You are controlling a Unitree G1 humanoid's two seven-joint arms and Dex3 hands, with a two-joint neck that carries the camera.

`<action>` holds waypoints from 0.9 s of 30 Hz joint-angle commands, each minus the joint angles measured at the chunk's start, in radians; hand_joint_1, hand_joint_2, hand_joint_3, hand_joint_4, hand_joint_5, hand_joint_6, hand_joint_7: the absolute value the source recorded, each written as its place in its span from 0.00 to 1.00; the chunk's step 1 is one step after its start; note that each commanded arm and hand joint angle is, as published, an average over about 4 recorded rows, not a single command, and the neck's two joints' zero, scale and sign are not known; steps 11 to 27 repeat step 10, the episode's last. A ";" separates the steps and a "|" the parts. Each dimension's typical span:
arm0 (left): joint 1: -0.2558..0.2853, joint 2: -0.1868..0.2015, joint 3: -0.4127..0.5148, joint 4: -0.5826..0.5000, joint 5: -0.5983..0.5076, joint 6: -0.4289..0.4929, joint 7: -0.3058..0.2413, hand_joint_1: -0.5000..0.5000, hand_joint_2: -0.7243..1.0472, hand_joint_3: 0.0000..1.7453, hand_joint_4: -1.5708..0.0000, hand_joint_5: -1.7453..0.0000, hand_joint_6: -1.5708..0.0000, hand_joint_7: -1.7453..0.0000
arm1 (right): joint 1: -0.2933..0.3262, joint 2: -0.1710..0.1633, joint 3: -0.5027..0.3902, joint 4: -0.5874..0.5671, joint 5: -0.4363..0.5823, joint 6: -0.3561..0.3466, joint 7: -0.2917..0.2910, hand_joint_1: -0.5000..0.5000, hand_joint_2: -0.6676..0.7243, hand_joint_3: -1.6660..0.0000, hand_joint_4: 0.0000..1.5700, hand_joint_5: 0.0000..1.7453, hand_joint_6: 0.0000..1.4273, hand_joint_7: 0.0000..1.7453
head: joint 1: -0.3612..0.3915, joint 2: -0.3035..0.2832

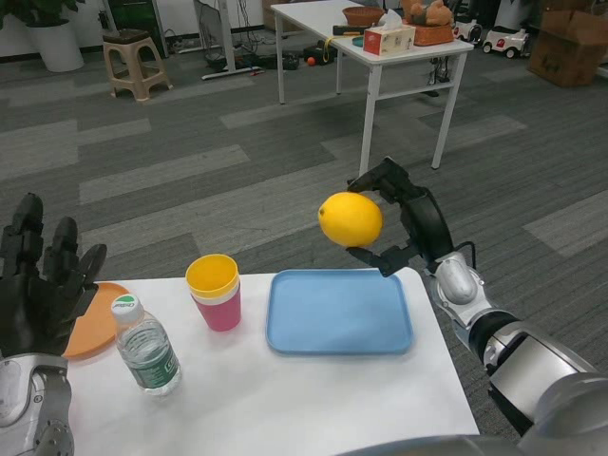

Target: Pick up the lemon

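Left hand [38, 275] waits open, fingers spread, at the near worktop [285, 399] edge. Right hand [404, 218] grips the lemon [351, 219], raised above the blue tray [339, 312]. Risk: the round, smooth lemon may slip if the grip loosens.

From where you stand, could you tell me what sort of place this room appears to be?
Probably a lab or office workspace: grey carpet tiles, a second white table with cables on the floor behind it, and cardboard boxes by the wall.
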 commanded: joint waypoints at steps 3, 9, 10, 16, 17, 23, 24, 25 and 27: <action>0.009 0.012 -0.012 0.006 0.013 0.008 -0.002 0.04 1.00 0.05 1.00 0.88 1.00 0.92 | 0.009 0.005 -0.014 -0.012 0.011 -0.008 -0.011 0.38 0.23 0.14 0.44 0.39 0.82 0.92 | 0.002 -0.002; 0.008 0.013 -0.019 -0.020 0.111 0.039 -0.022 0.04 1.00 0.05 1.00 0.88 1.00 0.92 | 0.011 0.005 -0.008 -0.011 0.011 -0.007 -0.011 0.38 0.23 0.14 0.45 0.39 0.82 0.92 | 0.008 -0.007; 0.008 0.013 -0.019 -0.025 0.121 0.042 -0.025 0.04 1.00 0.05 1.00 0.88 1.00 0.92 | 0.011 0.004 -0.008 -0.011 0.011 -0.007 -0.011 0.38 0.23 0.14 0.45 0.39 0.82 0.92 | 0.007 -0.007; 0.008 0.013 -0.019 -0.025 0.121 0.042 -0.025 0.04 1.00 0.05 1.00 0.88 1.00 0.92 | 0.011 0.004 -0.008 -0.011 0.011 -0.007 -0.011 0.38 0.23 0.14 0.45 0.39 0.82 0.92 | 0.007 -0.007; 0.008 0.013 -0.019 -0.025 0.121 0.042 -0.025 0.04 1.00 0.05 1.00 0.88 1.00 0.92 | 0.011 0.004 -0.008 -0.011 0.011 -0.007 -0.011 0.38 0.23 0.14 0.45 0.39 0.82 0.92 | 0.007 -0.007; 0.008 0.013 -0.019 -0.025 0.121 0.042 -0.025 0.04 1.00 0.05 1.00 0.88 1.00 0.92 | 0.011 0.004 -0.008 -0.011 0.011 -0.007 -0.011 0.38 0.23 0.14 0.45 0.39 0.82 0.92 | 0.007 -0.007; 0.008 0.013 -0.019 -0.025 0.121 0.042 -0.025 0.04 1.00 0.05 1.00 0.88 1.00 0.92 | 0.011 0.004 -0.008 -0.011 0.011 -0.007 -0.011 0.38 0.23 0.14 0.45 0.39 0.82 0.92 | 0.007 -0.007; 0.008 0.013 -0.019 -0.025 0.121 0.042 -0.025 0.04 1.00 0.05 1.00 0.88 1.00 0.92 | 0.011 0.004 -0.008 -0.011 0.011 -0.007 -0.011 0.38 0.23 0.14 0.45 0.39 0.82 0.92 | 0.007 -0.007; 0.008 0.013 -0.019 -0.025 0.121 0.042 -0.025 0.04 1.00 0.05 1.00 0.88 1.00 0.92 | 0.011 0.004 -0.008 -0.011 0.011 -0.007 -0.011 0.38 0.23 0.14 0.45 0.39 0.82 0.92 | 0.007 -0.007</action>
